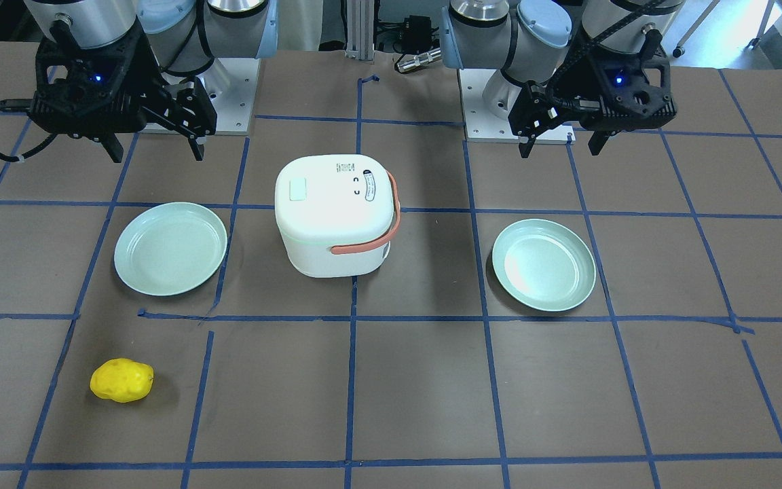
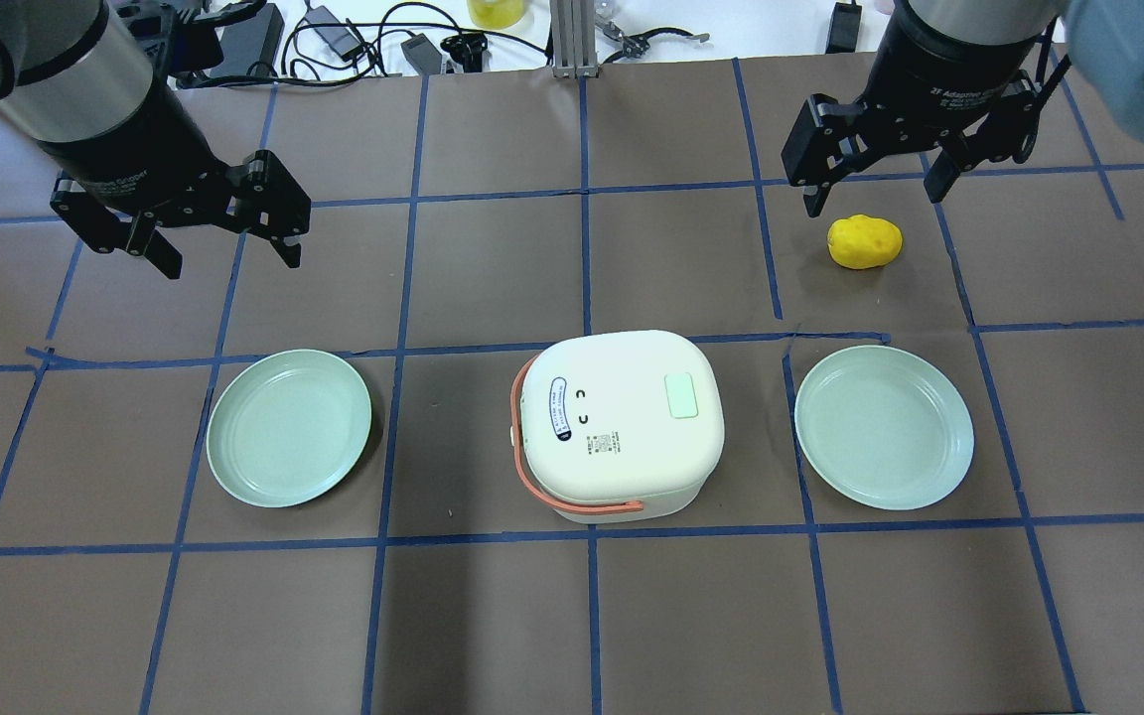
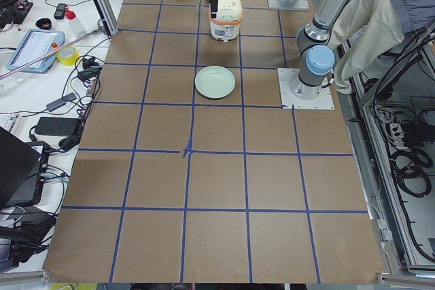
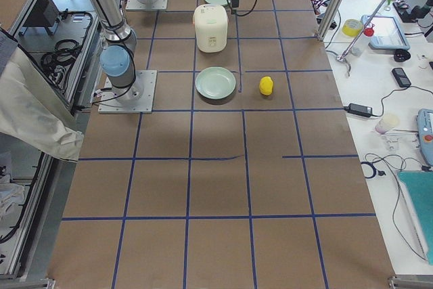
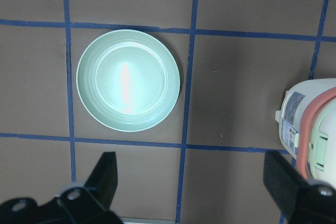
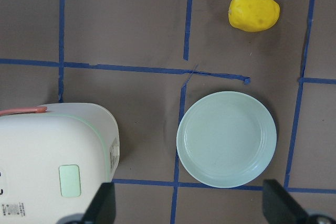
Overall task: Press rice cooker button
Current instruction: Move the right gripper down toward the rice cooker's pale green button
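A white rice cooker [image 2: 622,427] with a salmon handle stands at the table's middle, its lid shut. A pale green rectangular button [image 2: 681,395] sits on the lid, toward my right side; it also shows in the front view [image 1: 297,189] and the right wrist view [image 6: 69,180]. My left gripper [image 2: 231,260] is open and empty, held high over the table, far left of the cooker. My right gripper [image 2: 873,199] is open and empty, held high, far right of the cooker, near a yellow object. Neither gripper touches anything.
A pale green plate [image 2: 289,427] lies left of the cooker and another [image 2: 885,427] lies right of it. A yellow lumpy object [image 2: 864,241] lies beyond the right plate. Cables and gear [image 2: 373,40] line the far table edge.
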Motion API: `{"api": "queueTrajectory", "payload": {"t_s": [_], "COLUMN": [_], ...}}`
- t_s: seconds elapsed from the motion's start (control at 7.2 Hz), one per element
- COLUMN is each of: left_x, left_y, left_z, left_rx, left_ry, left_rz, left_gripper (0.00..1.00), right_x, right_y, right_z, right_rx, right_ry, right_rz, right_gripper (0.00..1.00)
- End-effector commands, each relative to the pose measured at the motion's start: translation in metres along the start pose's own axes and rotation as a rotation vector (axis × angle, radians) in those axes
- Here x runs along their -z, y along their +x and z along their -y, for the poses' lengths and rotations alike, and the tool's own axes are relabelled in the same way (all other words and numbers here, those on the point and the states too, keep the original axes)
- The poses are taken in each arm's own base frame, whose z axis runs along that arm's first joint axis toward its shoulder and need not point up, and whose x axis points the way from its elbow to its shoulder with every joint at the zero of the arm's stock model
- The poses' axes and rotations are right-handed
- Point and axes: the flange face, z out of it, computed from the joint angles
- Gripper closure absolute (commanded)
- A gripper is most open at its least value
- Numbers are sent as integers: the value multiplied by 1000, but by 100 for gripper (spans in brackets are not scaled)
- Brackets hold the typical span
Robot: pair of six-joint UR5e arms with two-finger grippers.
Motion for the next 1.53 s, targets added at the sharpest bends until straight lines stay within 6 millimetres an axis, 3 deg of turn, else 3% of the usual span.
{"api": "queueTrajectory", "payload": {"t_s": [0.0,0.14,0.28,0.56,0.97,1.11,1.39], "left_x": [0,0,0,0,0,0,0], "left_y": [0,0,0,0,0,0,0], "left_z": [0,0,0,0,0,0,0], "left_rx": [1,-1,-1,-1,1,-1,1], "left_ry": [0,0,0,0,0,0,0], "left_rz": [0,0,0,0,0,0,0], "left_gripper": [0,0,0,0,0,0,0], "right_x": [-1,-9,-32,-75,-113,-128,-150], "right_y": [-2,-7,-18,-69,-116,-129,-133], "right_z": [1,-4,-14,-44,-60,-61,-62], "right_rx": [-1,7,25,42,108,107,113], "right_ry": [-2,-28,-76,-164,-178,-162,-100], "right_rz": [0,5,21,13,-1,-4,5], "right_gripper": [18,82,89,97,100,100,100]}}
